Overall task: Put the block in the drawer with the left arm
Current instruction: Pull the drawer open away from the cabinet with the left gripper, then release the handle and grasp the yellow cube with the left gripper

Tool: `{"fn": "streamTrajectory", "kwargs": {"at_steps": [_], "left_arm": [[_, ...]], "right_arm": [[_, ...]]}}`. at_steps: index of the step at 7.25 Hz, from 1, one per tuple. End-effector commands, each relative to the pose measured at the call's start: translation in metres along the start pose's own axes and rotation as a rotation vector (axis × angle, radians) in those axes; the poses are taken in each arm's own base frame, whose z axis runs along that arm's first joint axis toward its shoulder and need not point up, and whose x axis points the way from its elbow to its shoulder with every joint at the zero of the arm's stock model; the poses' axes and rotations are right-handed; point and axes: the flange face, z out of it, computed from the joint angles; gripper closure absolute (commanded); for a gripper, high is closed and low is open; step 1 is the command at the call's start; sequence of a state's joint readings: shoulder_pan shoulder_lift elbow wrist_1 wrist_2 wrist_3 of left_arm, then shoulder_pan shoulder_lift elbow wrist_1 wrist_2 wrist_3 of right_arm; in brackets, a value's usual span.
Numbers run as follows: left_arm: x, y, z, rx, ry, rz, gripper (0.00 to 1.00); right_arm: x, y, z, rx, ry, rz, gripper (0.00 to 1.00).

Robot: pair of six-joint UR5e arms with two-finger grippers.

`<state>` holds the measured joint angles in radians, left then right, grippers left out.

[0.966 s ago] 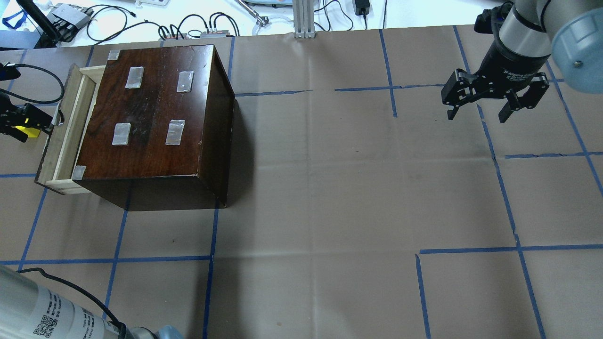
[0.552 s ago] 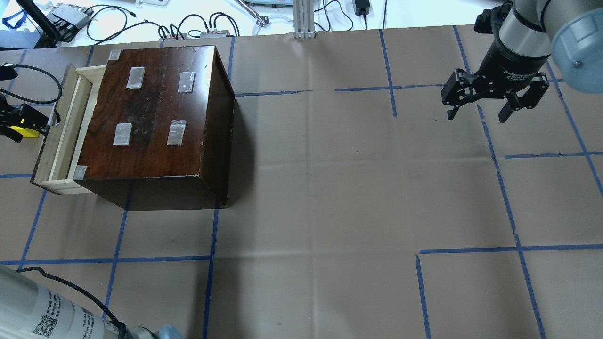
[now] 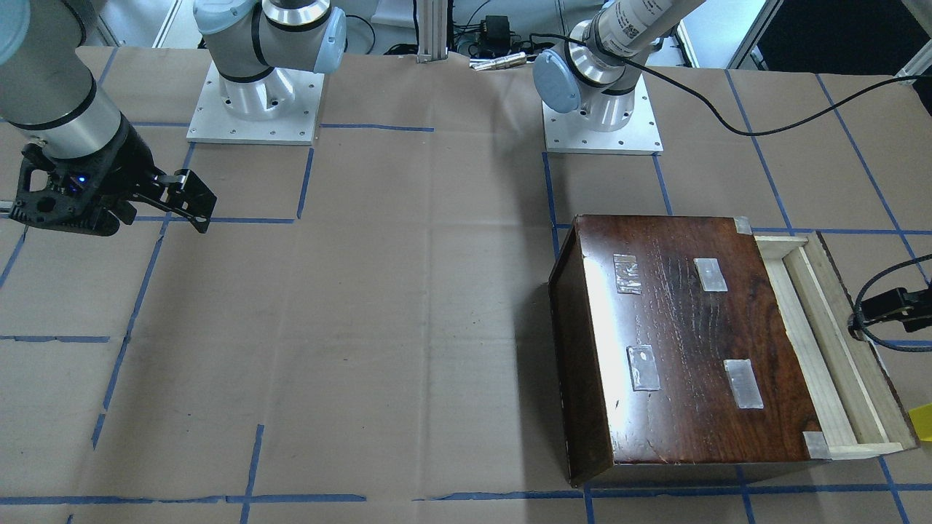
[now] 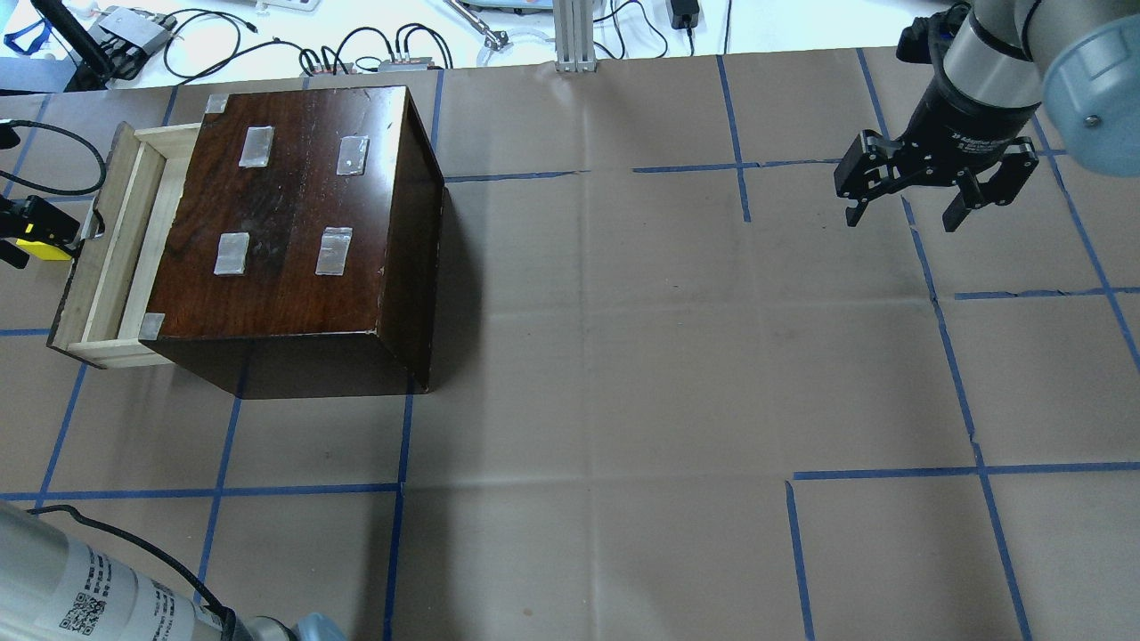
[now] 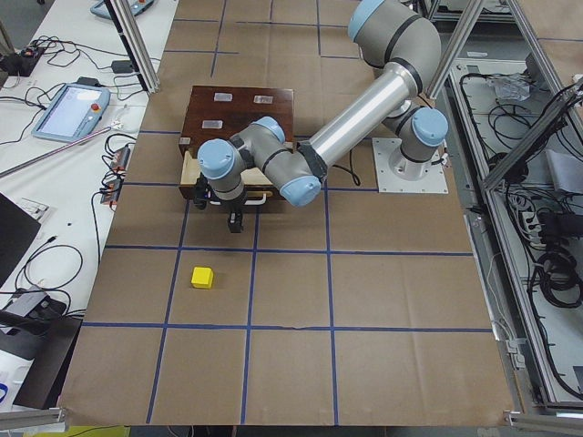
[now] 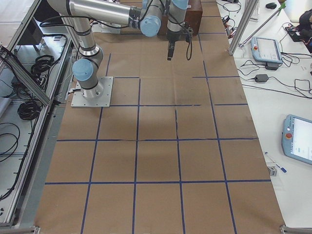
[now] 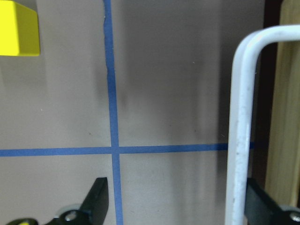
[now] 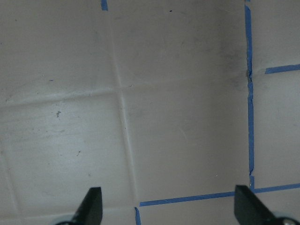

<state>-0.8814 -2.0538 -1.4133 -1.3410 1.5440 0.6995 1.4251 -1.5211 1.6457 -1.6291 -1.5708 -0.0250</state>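
The dark box (image 4: 285, 196) sits near the table's (image 4: 623, 356) far left corner, its drawer (image 3: 826, 349) partly out toward the left edge. The left gripper (image 7: 177, 190) is spread wide around the drawer's white handle (image 7: 239, 117); the right gripper (image 4: 904, 221) hangs spread wide too. The yellow block (image 5: 201, 277) lies on the table by the left edge.

The table (image 4: 623, 356) is covered in brown paper, creased in places, and marked into large squares by blue tape lines (image 4: 971, 427). In the overhead view a glossy dark brown box (image 4: 294, 205) stands on it at the upper left, its pale drawer (image 4: 107, 258) pulled out toward the left edge. The yellow block (image 5: 201, 277) lies on the paper, apart from the drawer front. Two square metal base plates (image 3: 255, 109) sit along the top of the front-facing view.
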Motion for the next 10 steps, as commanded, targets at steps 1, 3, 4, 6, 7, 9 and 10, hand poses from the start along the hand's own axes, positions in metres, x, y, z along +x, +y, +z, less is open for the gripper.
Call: {"fn": "streamTrajectory", "kwargs": {"at_steps": [1, 3, 4, 6, 7, 9, 10], "left_arm": [[-0.008, 0.003, -0.002, 0.001, -0.012, -0.004, 0.03], [-0.012, 0.003, -0.007, 0.008, -0.020, 0.003, 0.03], [-0.012, 0.002, -0.008, 0.010, -0.022, 0.009, 0.04], [-0.017, -0.001, -0.010, 0.010, -0.034, 0.015, 0.04], [-0.033, -0.018, -0.014, 0.025, -0.054, 0.017, 0.03], [-0.072, -0.058, 0.004, 0.042, -0.068, 0.011, 0.03], [-0.086, -0.073, 0.018, 0.044, -0.068, 0.011, 0.02]], "right_arm": [[0.000, 0.000, 0.000, 0.000, 0.000, -0.001, 0.00], [0.000, 0.000, 0.000, 0.000, 0.000, 0.000, 0.00], [0.000, 0.000, 0.000, 0.000, 0.000, 0.000, 0.00], [0.000, 0.000, 0.000, 0.000, 0.000, -0.001, 0.00], [0.000, 0.000, 0.000, 0.000, 0.000, 0.000, 0.00], [0.000, 0.000, 0.000, 0.000, 0.000, -0.001, 0.00], [0.000, 0.000, 0.000, 0.000, 0.000, 0.000, 0.00]]}}
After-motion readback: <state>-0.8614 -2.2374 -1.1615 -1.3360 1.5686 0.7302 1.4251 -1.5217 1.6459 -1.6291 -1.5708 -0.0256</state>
